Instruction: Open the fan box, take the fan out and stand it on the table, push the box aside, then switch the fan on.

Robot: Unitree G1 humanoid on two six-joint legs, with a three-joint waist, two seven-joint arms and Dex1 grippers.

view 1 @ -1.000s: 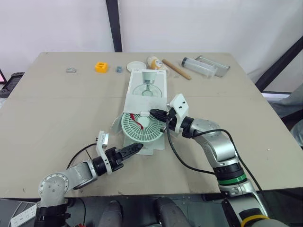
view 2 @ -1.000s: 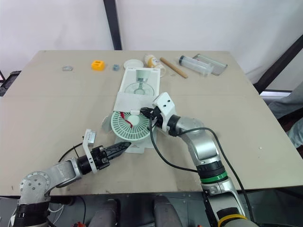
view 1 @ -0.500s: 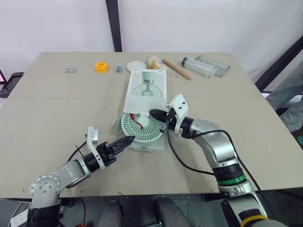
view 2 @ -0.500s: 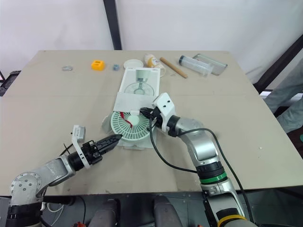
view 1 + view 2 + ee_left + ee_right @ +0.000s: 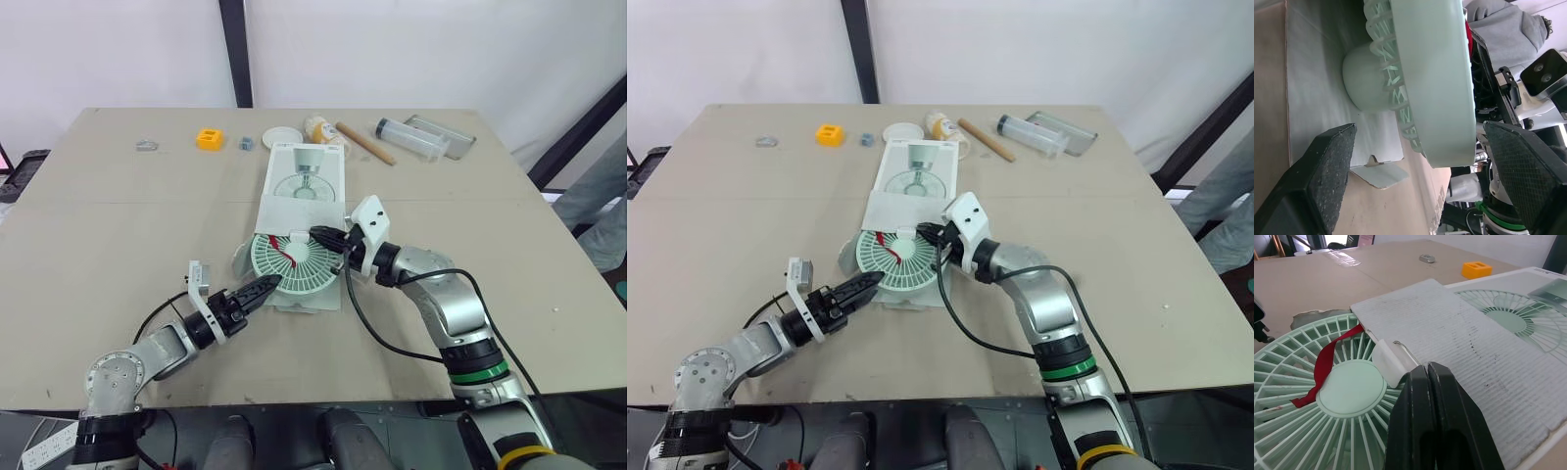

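Now, the fan [image 5: 294, 264]: we see a round pale-green grille lying face up, a red ribbon [image 5: 286, 252] across its hub.
Where it lies: half out of the open end of the box [image 5: 306, 176], on the table [image 5: 118, 225].
Inside the box: the fan's far part, under the flap.
Box looks: white, flat, fan picture on top.
Our left claw [image 5: 265, 288]: fingers apart, the fan's near rim between them.
Our right claw [image 5: 318, 235]: fingers pressed together at the flap's edge, over the fan.
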